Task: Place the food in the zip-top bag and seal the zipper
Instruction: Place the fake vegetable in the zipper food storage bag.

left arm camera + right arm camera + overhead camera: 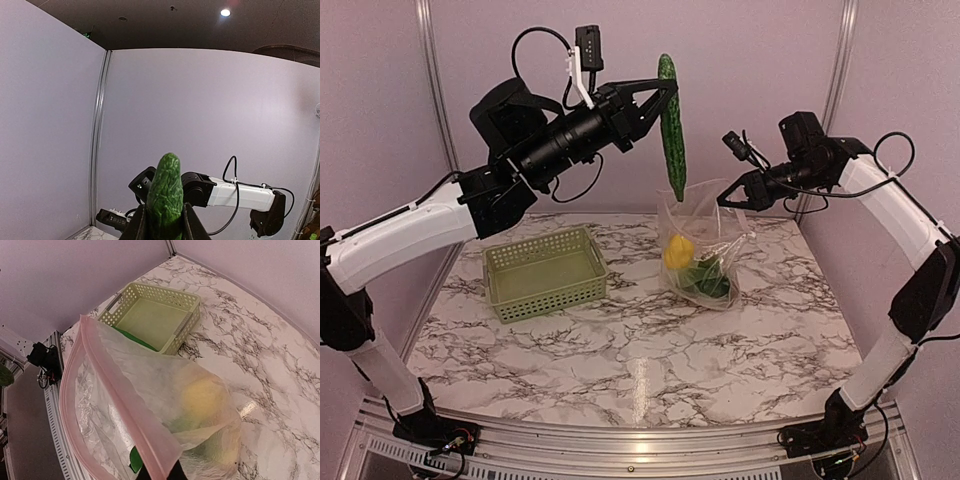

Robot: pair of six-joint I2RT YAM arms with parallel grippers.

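Grn basket (556,296) (plastic, prob.) on marble tbl (640,365).

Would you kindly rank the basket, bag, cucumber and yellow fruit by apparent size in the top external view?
1. basket and zip-top bag, about alike
2. cucumber, raised nearer the camera, so unsure
3. yellow fruit

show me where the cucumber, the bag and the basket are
cucumber (672,130), top view, middle of its length
bag (150,385), right wrist view, clear side wall
basket (550,298), top view, near wall
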